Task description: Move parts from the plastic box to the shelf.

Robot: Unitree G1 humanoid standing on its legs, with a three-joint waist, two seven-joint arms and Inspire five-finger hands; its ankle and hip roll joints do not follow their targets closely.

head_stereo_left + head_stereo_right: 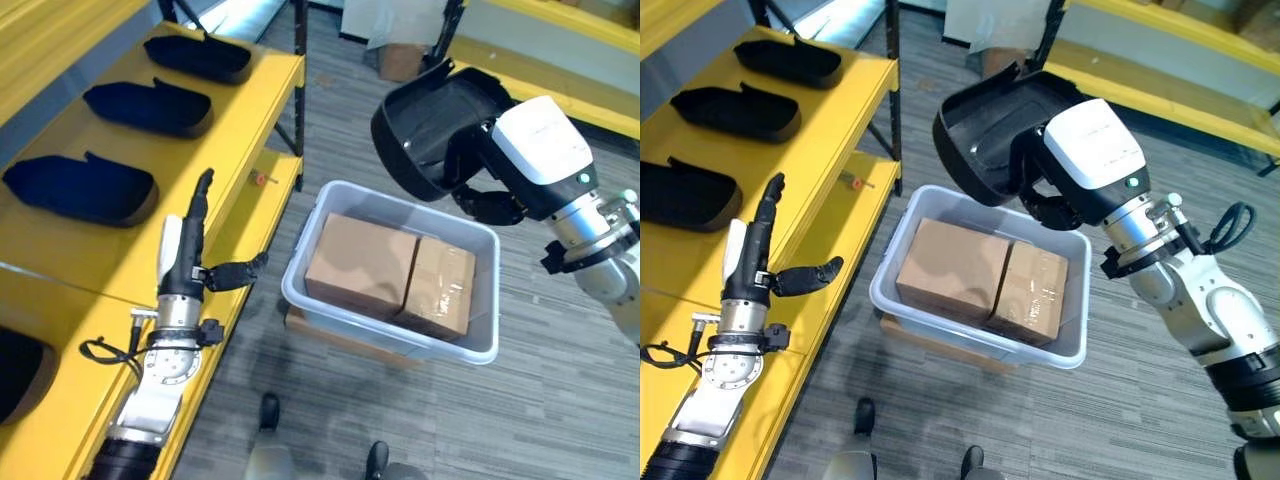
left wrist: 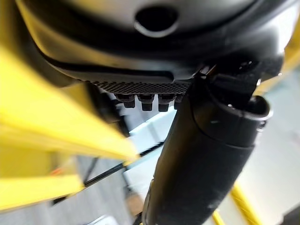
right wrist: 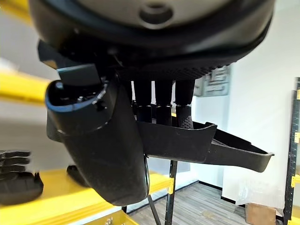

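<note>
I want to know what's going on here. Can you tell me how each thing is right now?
Right hand: shut on the black part, held above the box.
Left hand: open, over the yellow shelf, holding nothing.
Plastic box: holds two closed cardboard boxes.
Shelf parts: four lying in a row.

A yellow shelf (image 1: 250, 120) runs along the robot's left side, and four black moulded parts (image 1: 80, 190) lie in a row on its upper level, well apart from one another. On a lower level, near its edge, sits a small orange object (image 1: 262, 179), too small to identify. Beside the shelf, the grey wood-patterned floor (image 1: 330, 420) carries a flat brown base (image 1: 340, 338), on which stands the pale plastic box (image 1: 480, 350).
</note>
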